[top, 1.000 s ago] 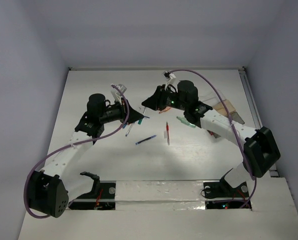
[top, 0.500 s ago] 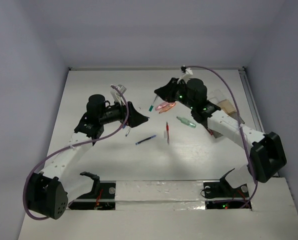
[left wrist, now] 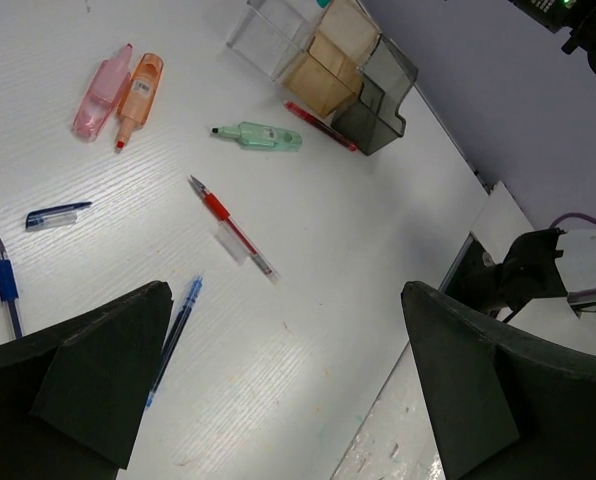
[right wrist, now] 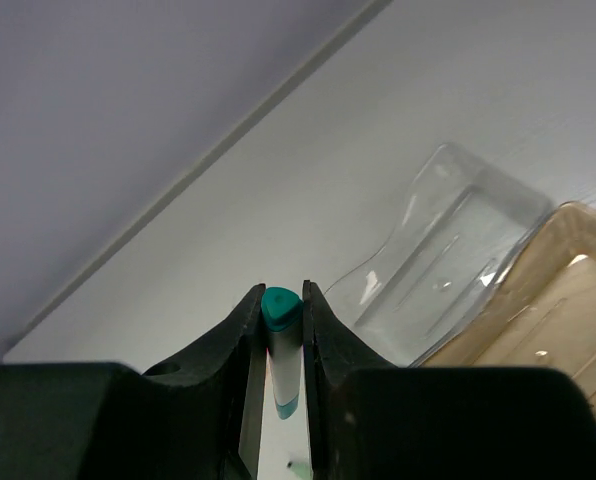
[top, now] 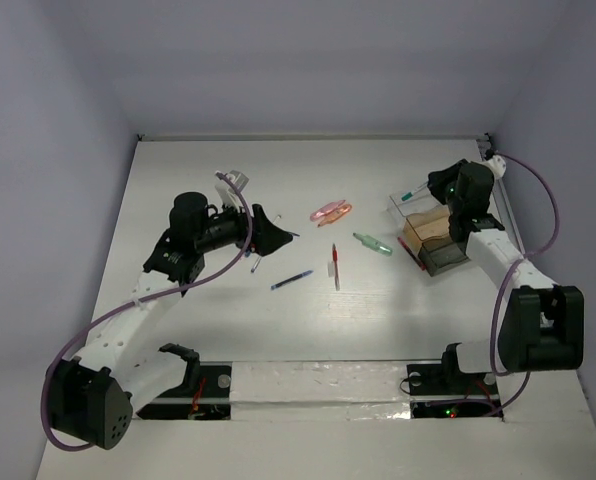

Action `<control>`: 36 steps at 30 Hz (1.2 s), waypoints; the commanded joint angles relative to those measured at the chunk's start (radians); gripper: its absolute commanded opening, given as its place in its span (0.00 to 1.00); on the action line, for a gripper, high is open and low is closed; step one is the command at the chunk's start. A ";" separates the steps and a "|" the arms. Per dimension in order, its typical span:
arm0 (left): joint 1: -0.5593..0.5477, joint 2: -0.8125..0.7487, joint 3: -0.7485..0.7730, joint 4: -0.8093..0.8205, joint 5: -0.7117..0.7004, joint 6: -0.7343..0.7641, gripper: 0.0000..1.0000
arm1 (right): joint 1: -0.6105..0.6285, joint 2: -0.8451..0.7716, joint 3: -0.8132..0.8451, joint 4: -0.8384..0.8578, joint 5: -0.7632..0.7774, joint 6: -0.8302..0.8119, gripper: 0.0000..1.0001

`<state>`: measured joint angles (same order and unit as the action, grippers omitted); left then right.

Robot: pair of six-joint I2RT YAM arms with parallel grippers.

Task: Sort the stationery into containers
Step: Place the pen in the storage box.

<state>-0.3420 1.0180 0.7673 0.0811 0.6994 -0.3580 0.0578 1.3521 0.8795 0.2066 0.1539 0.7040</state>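
In the top view my right gripper [top: 430,188] hovers over the clear end of the containers [top: 433,238], shut on a white pen with a teal cap [top: 409,195]. In the right wrist view that pen [right wrist: 282,345] is pinched between the fingers, with the clear box [right wrist: 448,255] just to the right. My left gripper [top: 277,237] is open over the table's middle left, holding nothing. On the table lie pink and orange highlighters [top: 331,212], a green marker [top: 372,244], a red pen [top: 335,266] and a blue pen [top: 291,281].
The left wrist view shows the containers [left wrist: 328,60], a red pen [left wrist: 320,125] lying against them, a blue cap [left wrist: 58,214] and another blue pen [left wrist: 6,285] at the left edge. White walls ring the table; the arm bases sit at the near edge.
My right arm has swung from the table's middle to the right, carrying the teal-capped pen over the containers. The left gripper has opened and stayed roughly in place.
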 commanded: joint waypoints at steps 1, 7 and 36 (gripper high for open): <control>-0.009 -0.021 0.040 -0.009 -0.034 0.030 0.99 | -0.075 0.054 0.016 0.040 0.033 0.038 0.00; -0.018 -0.016 0.043 -0.020 -0.063 0.037 0.99 | -0.108 0.189 0.082 0.042 0.010 0.043 0.00; -0.018 0.223 0.130 -0.339 -0.787 0.171 0.66 | -0.035 -0.046 -0.022 0.042 -0.318 -0.027 0.70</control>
<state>-0.3584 1.1870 0.8581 -0.1909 0.0368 -0.2123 -0.0296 1.4101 0.9047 0.2031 -0.0654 0.6918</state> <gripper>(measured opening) 0.680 0.719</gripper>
